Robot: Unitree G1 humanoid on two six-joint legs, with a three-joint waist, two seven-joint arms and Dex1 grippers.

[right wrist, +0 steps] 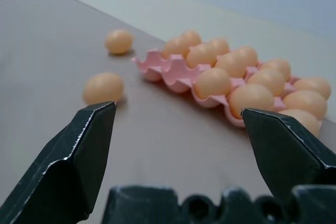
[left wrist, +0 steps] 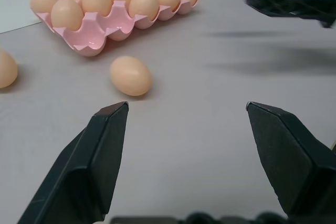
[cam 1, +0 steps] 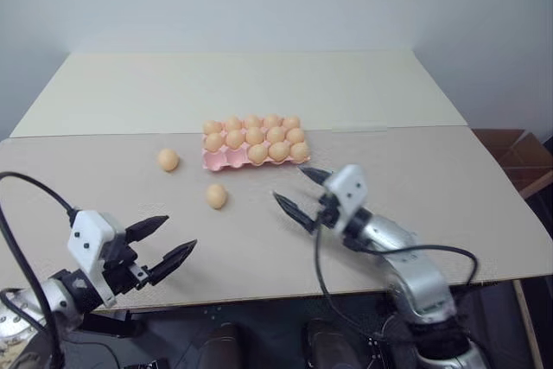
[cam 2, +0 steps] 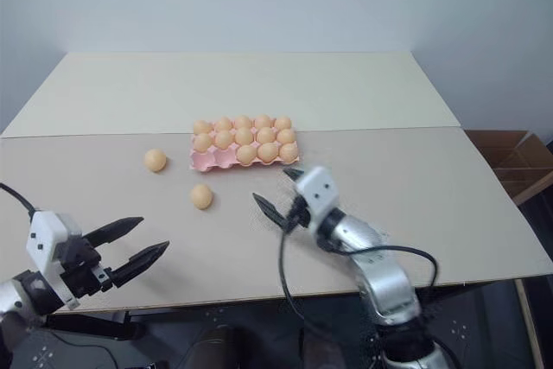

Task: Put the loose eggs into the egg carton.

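The egg carton point(cam 1: 223, 159) is set on the worktop point(cam 1: 432, 179), beyond the jaws of the right gripper point(cam 1: 302, 190) and a little to their left, with eggs seated in most of its cups and two near-left cups left bare. One loose egg point(cam 1: 216, 196) is found on the worktop just left of the right jaws, ahead and right of the left gripper point(cam 1: 167, 241). A second loose egg point(cam 1: 168, 160) lies farther off, ahead of the left jaws, left of the carton.
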